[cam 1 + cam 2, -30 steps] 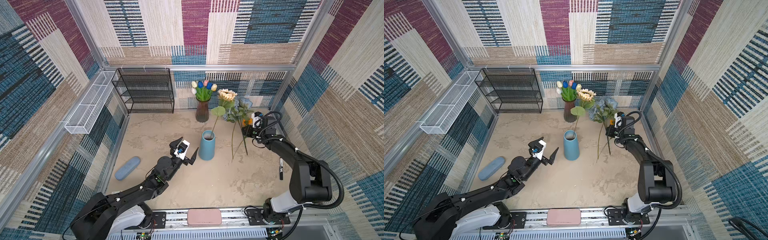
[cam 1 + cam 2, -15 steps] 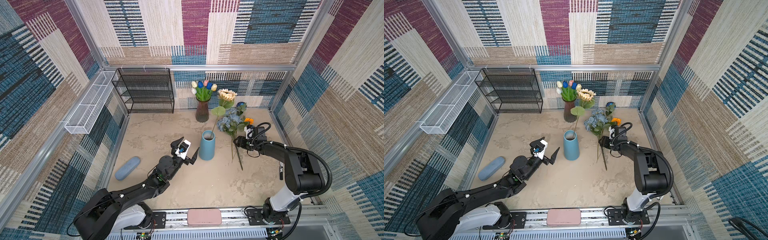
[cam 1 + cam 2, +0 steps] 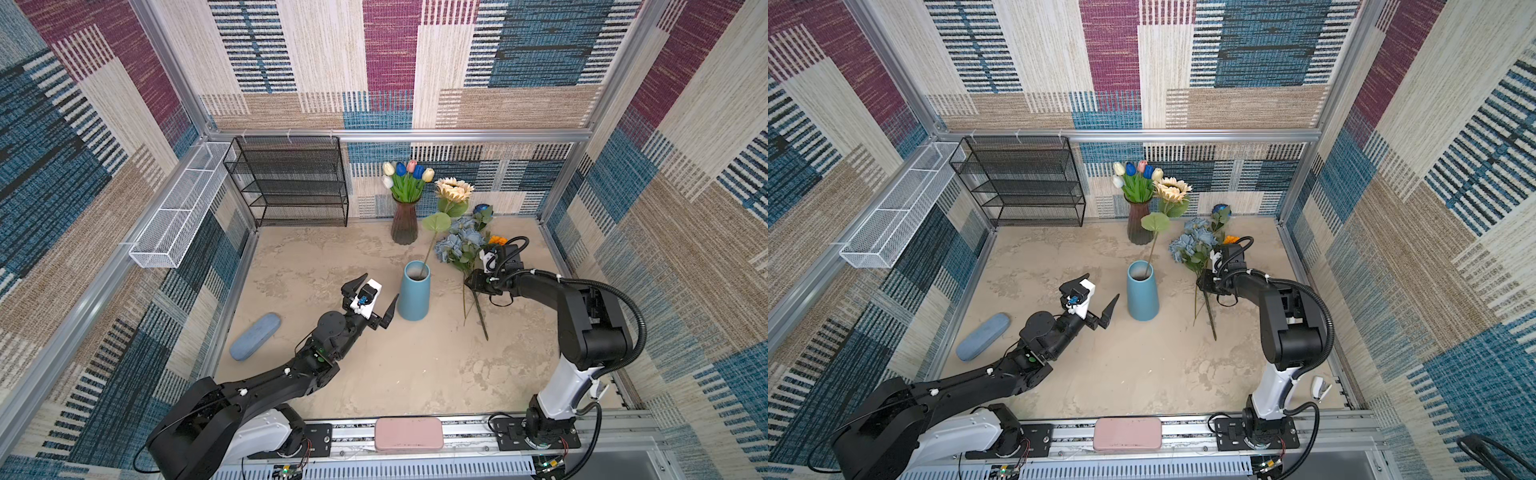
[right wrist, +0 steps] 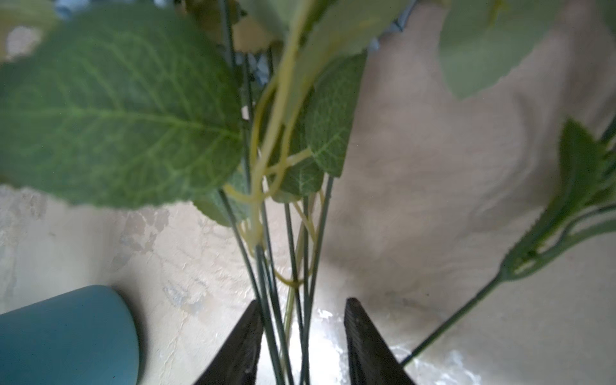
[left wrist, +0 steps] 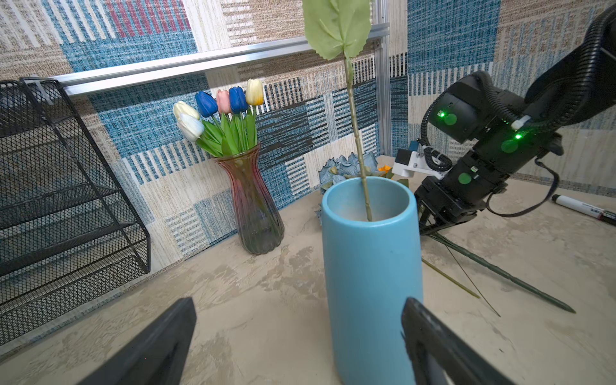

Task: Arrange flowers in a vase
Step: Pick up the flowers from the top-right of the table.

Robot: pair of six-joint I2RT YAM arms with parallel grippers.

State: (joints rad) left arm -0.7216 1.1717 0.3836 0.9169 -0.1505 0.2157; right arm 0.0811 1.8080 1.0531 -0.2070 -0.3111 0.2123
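Pale blue rose bunch [image 3: 459, 245] lies on the table [image 3: 415, 365] just beside the blue vase [image 3: 413, 297] in both top views, its stems [image 3: 478, 316] under the right gripper [image 3: 473, 284], probably for lifting.

Left wrist view: the left gripper [image 5: 296, 301] gapes wide beside the vase, seemingly ready to steady it. The sunflower stem [image 5: 358, 150] already stands inside.

Right wrist view: the jaws are part-open astride the stems, not pinching yet.

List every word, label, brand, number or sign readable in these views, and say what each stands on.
Nothing can be read in any view.
Print on the white barrel of the marker: too small and blurred to read.
Vases, cases, rack and arms: no lettering visible.
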